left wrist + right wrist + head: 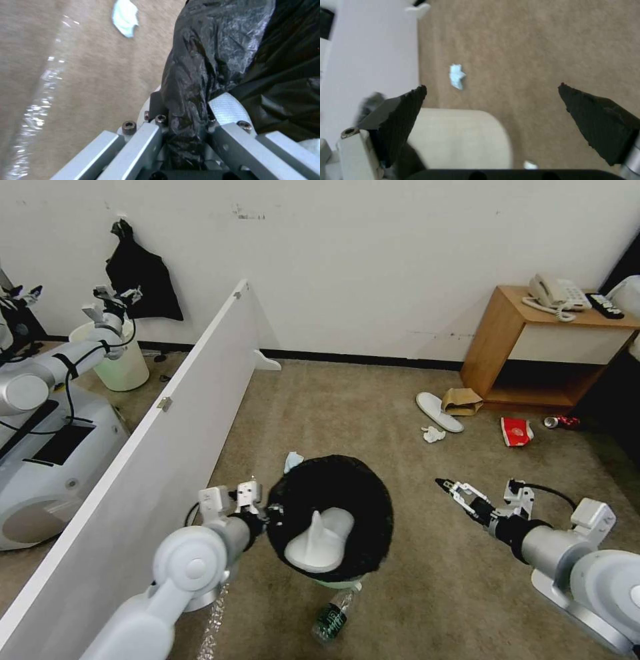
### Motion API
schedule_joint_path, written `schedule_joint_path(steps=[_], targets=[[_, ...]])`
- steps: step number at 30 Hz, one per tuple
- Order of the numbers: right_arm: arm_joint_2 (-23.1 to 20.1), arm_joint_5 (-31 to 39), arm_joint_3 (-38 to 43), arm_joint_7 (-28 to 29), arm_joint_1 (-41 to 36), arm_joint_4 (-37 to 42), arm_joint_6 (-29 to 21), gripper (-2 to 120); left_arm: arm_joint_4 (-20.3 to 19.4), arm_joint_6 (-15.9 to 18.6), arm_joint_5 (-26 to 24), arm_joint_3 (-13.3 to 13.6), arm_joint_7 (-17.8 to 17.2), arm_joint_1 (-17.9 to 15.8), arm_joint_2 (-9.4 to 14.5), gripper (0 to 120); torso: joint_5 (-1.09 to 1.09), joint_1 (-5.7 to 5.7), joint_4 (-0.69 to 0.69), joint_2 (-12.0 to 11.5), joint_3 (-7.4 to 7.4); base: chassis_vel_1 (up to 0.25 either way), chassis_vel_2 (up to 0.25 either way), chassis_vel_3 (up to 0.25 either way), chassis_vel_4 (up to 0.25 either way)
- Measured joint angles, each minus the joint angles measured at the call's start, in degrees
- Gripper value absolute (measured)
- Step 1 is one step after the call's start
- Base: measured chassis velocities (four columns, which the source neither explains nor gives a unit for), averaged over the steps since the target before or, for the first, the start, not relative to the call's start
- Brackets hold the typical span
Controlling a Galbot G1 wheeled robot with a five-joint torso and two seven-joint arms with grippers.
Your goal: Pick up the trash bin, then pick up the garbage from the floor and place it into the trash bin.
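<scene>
Head view: the left gripper (257,511) grasps the rim of the small round white black-bagged trash bin (331,517), which holds a white flat slipper (320,540) and hardly hides a clear green-labelled bottle (332,617), label unreadable. The right gripper (448,488) hovers over open carpet (400,447).

Left wrist view: its fingers (230,110) are clenched on the black bag fold.

Right wrist view: its black fingers (400,117) are spread apart well short of a crumpled light-blue tissue (456,76) beside the white partition board (370,57).

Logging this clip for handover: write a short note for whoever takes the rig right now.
Left hand: shut on the trash bin, pinching its bag-covered rim, bin lifted.
Right hand: open, empty, above the carpet right of the bin.
Done: bin picked up; one white slipper lies inside.
Left on the floor: bottle below the bin, blue tissue behind it; near the wooden cabinet, second slipper, brown paper bag, white tissue, red cup, red can.
</scene>
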Motion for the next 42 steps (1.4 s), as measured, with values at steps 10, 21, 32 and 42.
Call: schedule_joint_path(steps=[10,21,32,42], targets=[[2.1,-7.8,-6.2,0.4,0.7,-1.2,-3.1,100,-2.8,-0.6,-0.4,-6.5,1.5,4.5,2.5,2,0.00,0.00,0.00,0.0,0.00,0.000,0.000,0.000,0.000],[0.5,-9.0,-10.1,3.5,2.2,-1.7,-3.4,100,-3.5,-0.7,-0.6,-8.4,2.5,5.9,3.5,2,0.01,0.00,0.00,0.0,0.01,0.000,0.000,0.000,0.000],[-3.8,-7.5,-14.5,5.7,3.8,-1.4,-3.6,100,-2.9,-0.6,1.9,-9.2,4.8,6.9,3.6,2,0.02,0.00,-0.01,0.0,0.01,0.000,0.000,0.000,0.000],[-5.9,-5.5,-22.6,7.6,9.1,-2.7,-3.6,100,-2.0,-0.6,5.1,-10.5,6.3,8.1,3.2,2,0.01,0.00,-0.01,0.0,0.01,0.000,0.000,0.000,0.000]])
